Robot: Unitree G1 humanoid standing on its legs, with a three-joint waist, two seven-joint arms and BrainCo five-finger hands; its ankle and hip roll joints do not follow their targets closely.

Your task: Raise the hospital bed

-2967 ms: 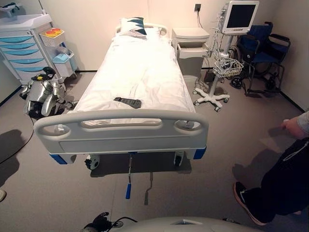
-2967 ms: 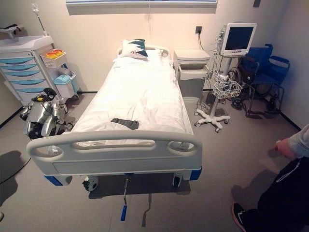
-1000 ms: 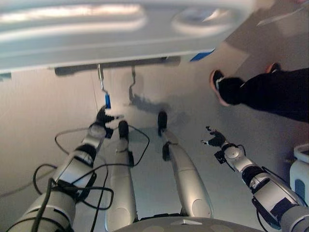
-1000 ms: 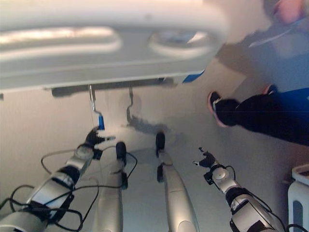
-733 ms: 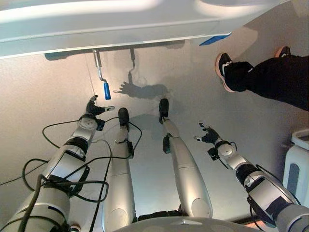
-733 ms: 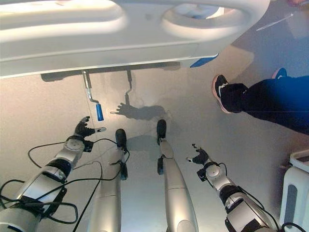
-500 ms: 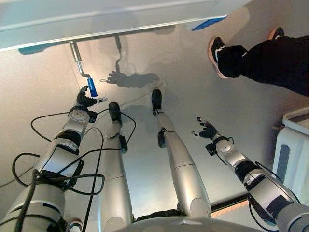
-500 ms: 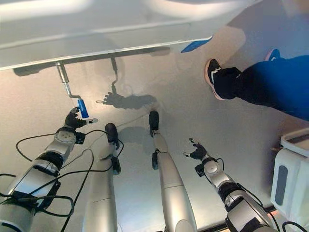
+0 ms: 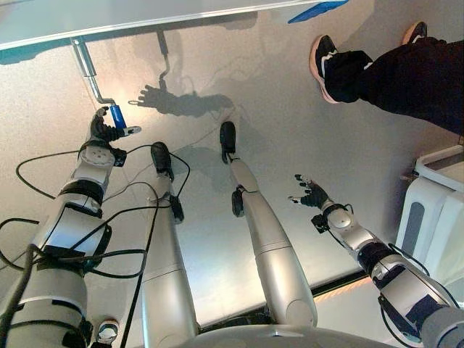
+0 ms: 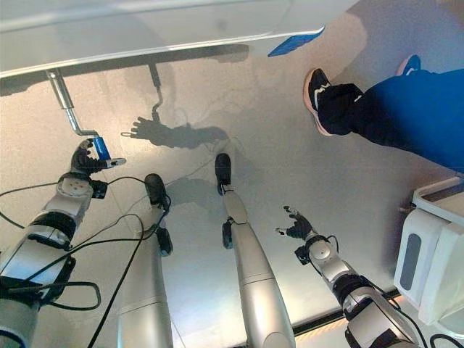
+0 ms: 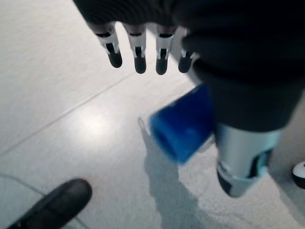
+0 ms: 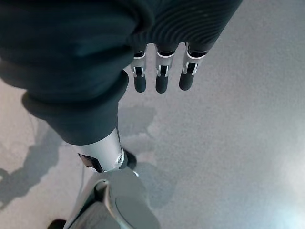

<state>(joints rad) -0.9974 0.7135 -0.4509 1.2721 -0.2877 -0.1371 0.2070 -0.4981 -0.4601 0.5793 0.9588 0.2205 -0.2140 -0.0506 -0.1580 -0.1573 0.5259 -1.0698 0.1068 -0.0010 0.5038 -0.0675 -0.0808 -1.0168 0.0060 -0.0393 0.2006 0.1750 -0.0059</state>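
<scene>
So left hand [image 9: 101,133] fingers spread at the smooth blue crank grip [image 11: 183,123], not clamped; right hand [image 10: 299,229] loose, empty

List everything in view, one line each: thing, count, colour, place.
hospital bed footboard: one, pale grey, along the top edge.
crank: one, silver rod with a blue handle, hanging under the bed on the robot's left.
blue bed corner piece: one, blue, under the bed's right end.
white unit: one, white and grey, at the right edge.
person's leg and shoe: dark trousers, black shoe, upper right.
left robot hand: at the blue handle, fingers straight.
right robot hand: open, above the floor.
</scene>
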